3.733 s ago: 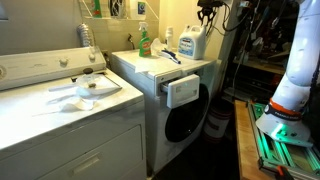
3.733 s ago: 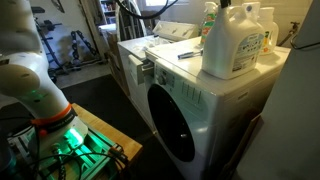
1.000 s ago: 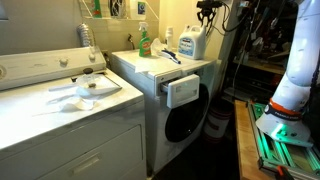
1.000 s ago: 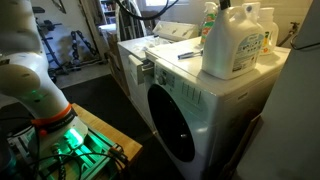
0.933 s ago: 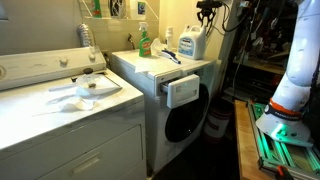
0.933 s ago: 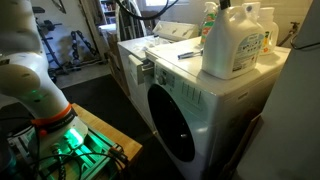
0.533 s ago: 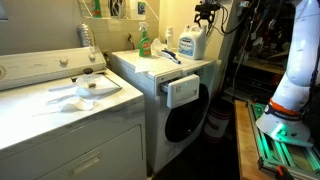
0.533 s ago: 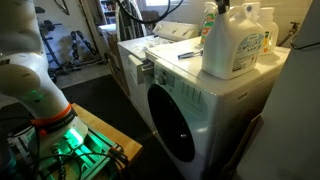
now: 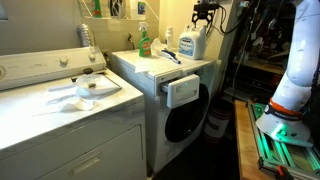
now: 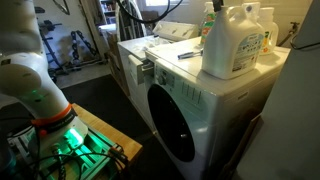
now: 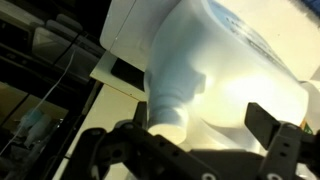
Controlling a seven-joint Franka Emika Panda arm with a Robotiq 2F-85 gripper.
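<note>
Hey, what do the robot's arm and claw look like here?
The white arm is made of rounded, glossy segments above a green-lit base. Black cables run by its dark wrist. The black claw has two blocky fingers on linked bars. An orange band shows near the base.

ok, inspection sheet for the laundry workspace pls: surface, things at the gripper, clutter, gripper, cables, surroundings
Surface: washer top, white and flat; detergent drawer pulled open at the front.
Job's things: white detergent jug, upright near the back of the top.
Clutter: green bottle and blue object on the same top; white items on the neighbouring machine.
Grippers: gripper hangs just above the jug; jaws wide apart in the wrist view; contact cannot be told.
Cables: dark cable loops beside the gripper.
Surroundings: robot base with green lights on a wooden stand beside the washer.
</note>
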